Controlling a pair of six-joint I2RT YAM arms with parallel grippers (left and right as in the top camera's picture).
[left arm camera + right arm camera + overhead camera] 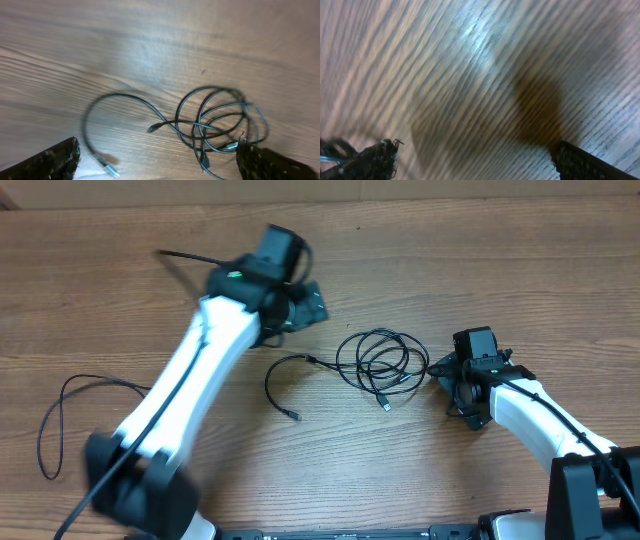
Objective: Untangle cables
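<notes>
Lying flat on the wooden table [330,470], held by neither arm. Bunched mostly into one loose tangle of cables [378,360]: several thin black loops crossing over one another, with small plugs poking out at the lower edge. Just beside the tips of the right gripper [447,390], apart from it; farther from the left gripper [305,305], which hangs up and to the left of the loops. Running out of the tangle leftward as a loose cord [268,383], bent in one open curve and ending in a small plug. Well apart from all that, over by the left arm, a third cord [45,430] in a slack thin loop. Left jaws spread wide, nothing between the fingers [55,160] except wood and cable below. Right jaws likewise spread wide and empty, above blurred wood grain.
</notes>
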